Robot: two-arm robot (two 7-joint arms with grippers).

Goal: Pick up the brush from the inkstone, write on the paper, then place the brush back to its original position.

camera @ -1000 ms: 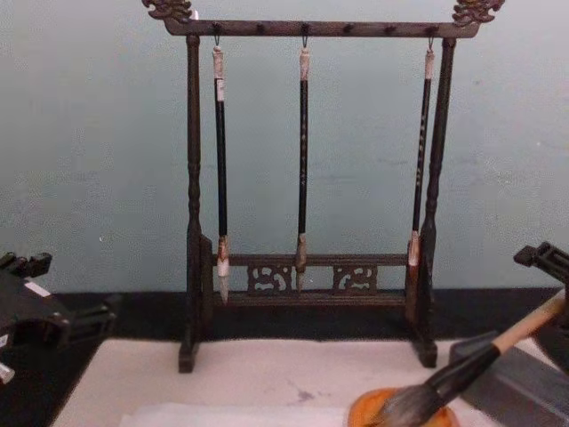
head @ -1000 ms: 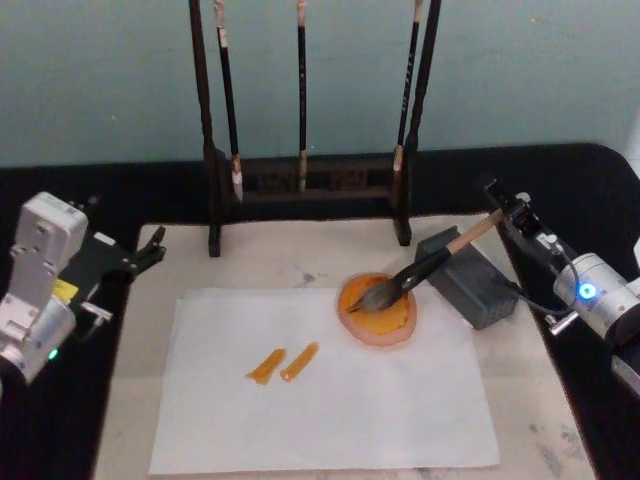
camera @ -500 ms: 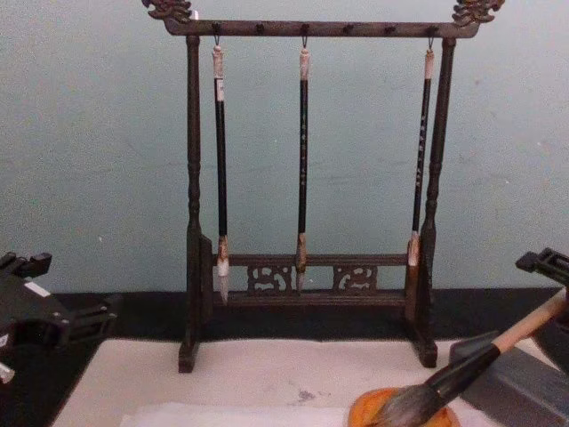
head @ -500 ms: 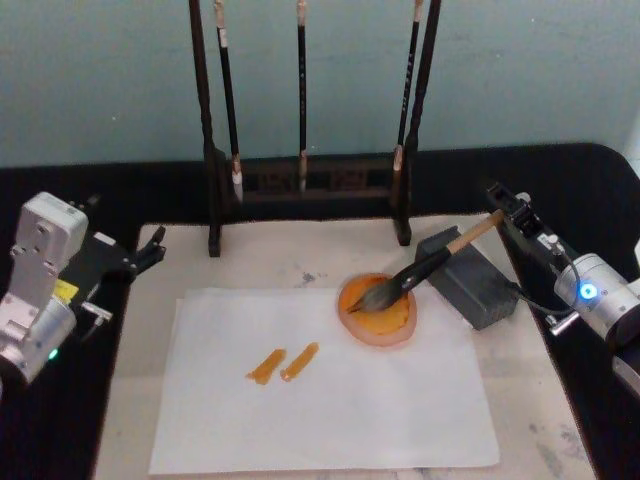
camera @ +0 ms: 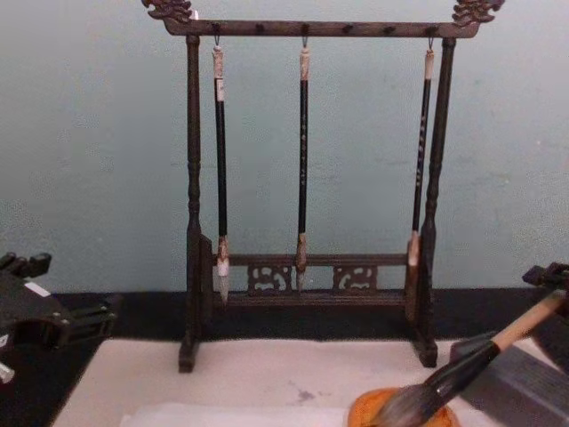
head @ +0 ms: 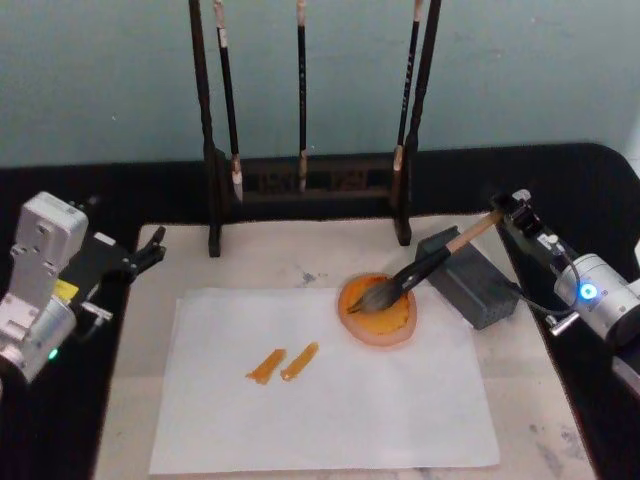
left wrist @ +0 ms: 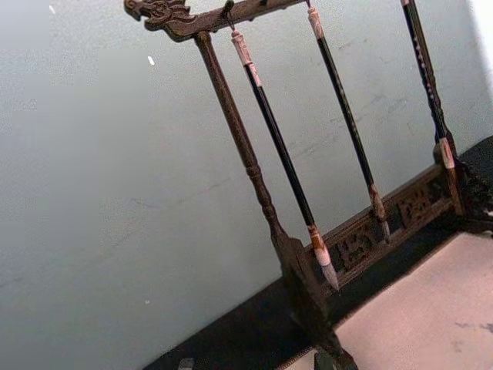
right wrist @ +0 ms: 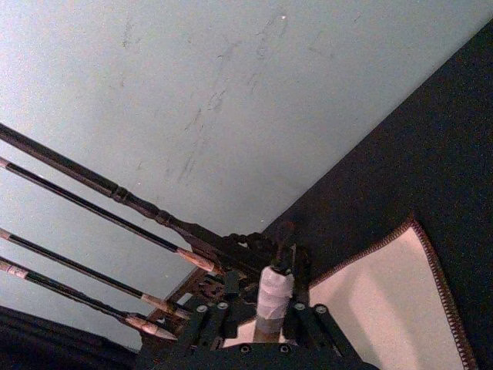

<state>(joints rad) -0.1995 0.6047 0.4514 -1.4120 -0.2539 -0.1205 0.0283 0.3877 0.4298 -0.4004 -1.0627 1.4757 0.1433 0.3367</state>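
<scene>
Just beyond the inkstone [head: 470, 282], right end effector [head: 512, 210] flanks the brush [head: 420, 268] top; left end effector [head: 153, 246] sits parked; neither grip discernible; rack [head: 320, 183] stands behind.

A dark wooden rack [camera: 311, 28] with carved ends stands at the back of a cream mat [head: 270, 255]. Three thin black brushes [camera: 302, 160] hang from its top bar, tips down and well apart. The mat carries a faint grey smudge [head: 305, 277] and a round orange dish [head: 385, 340]. It lies on a black worktop [head: 100, 190] before a pale teal wall [head: 100, 80].
</scene>
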